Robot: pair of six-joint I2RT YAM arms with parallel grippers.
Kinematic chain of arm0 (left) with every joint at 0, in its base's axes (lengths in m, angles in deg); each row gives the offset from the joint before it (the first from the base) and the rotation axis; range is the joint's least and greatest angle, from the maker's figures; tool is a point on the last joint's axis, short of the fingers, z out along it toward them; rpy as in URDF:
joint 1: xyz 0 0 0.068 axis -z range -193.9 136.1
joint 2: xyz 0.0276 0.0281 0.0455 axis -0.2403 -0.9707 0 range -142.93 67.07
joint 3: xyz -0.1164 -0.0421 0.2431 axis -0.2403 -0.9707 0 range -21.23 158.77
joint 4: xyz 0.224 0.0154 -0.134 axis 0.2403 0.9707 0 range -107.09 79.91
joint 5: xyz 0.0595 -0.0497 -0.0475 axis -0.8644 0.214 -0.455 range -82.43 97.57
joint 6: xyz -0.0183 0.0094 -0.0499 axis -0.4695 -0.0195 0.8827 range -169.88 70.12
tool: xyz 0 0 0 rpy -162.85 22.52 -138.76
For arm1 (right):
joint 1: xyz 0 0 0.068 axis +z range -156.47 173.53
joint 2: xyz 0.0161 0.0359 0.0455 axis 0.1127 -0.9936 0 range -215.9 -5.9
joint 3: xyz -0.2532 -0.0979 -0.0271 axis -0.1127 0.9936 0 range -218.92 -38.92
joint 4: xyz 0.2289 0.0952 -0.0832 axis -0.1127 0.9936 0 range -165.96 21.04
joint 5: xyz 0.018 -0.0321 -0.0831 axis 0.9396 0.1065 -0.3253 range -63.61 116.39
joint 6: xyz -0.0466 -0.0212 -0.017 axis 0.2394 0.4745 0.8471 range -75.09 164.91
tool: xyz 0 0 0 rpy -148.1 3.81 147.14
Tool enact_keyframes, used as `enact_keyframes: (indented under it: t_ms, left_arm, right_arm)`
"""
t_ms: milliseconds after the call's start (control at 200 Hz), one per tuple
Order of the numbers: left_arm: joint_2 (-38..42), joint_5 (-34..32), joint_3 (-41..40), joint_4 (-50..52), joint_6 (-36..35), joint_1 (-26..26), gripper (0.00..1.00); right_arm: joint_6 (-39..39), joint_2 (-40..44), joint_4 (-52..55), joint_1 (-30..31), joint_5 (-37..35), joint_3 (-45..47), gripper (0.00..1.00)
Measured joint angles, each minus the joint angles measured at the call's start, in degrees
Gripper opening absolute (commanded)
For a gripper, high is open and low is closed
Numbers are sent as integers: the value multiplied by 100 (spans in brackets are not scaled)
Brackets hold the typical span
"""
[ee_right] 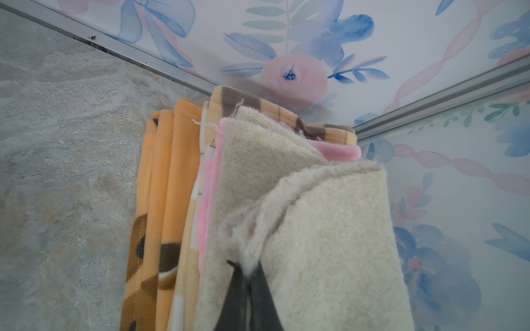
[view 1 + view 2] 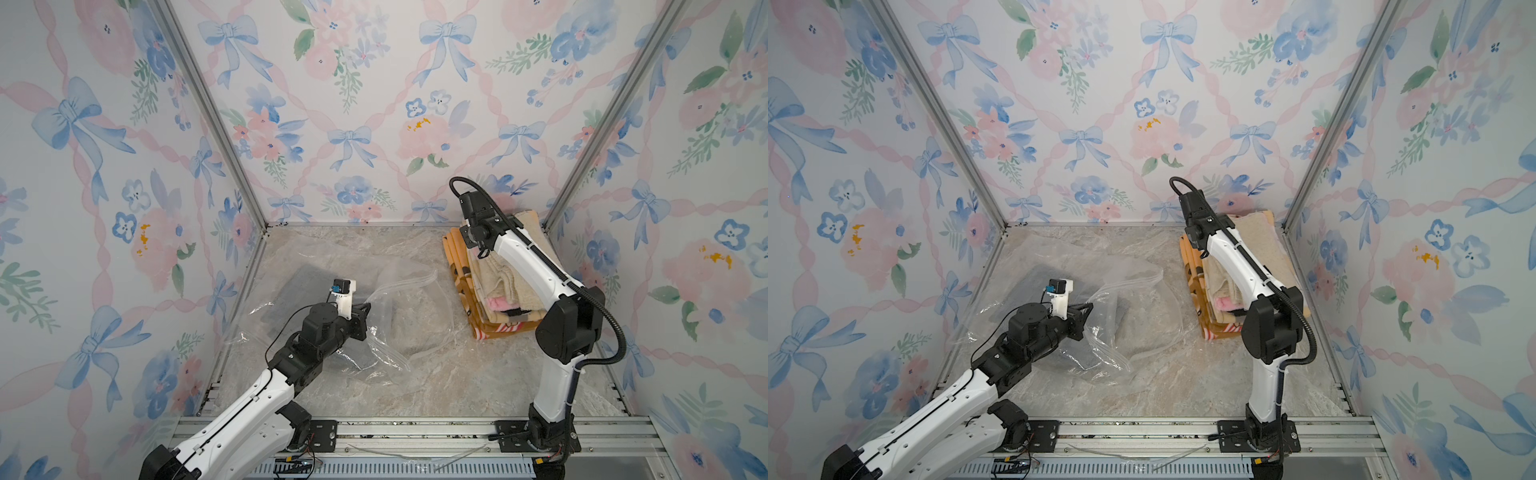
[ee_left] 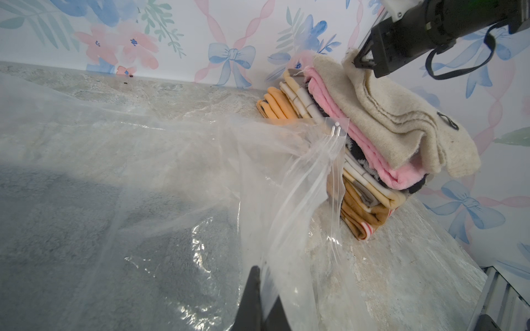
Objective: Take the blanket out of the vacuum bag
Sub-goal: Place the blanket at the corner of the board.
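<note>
Extraction pending: left tool (image 2: 366,311) clenched on the open mouth of the vacuum bag (image 3: 172,149), grey blanket (image 3: 71,223) inside it on the tabletop (image 2: 457,374); right tool (image 1: 243,269), pinching the stacked cream blanket (image 1: 329,229), should probably release and reach in.

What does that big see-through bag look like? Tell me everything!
The vacuum bag is clear, crinkly plastic, lying rumpled on the table with a grey blanket showing through it. The shut left gripper pinches its open end, holding the zip strip up off the table.
</note>
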Motion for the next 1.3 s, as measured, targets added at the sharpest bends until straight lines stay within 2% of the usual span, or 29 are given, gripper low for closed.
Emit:
enact_keyframes:
  t_ms: [310, 545, 785, 1100, 1300]
  left_arm:
    - [-2, 2, -15, -2, 0, 0, 0]
    - [-85, 0, -15, -46, 0, 0, 0]
    - [-245, 0, -15, -87, 0, 0, 0]
    - [-286, -66, -4, -68, -2, 0, 0]
    - [-527, -66, 85, -76, -4, 0, 0]
  right_arm:
    - [-654, 66, 229, -566, 1196, -382, 0]
    - [-859, 61, 466, -597, 1676, -1156, 0]
    - [-966, -487, 772, -603, 1827, -2138, 0]
    - [-1056, -1563, 1137, -654, 1976, -2865, 0]
    - [-1239, -1792, 1287, -763, 2127, -3329, 0]
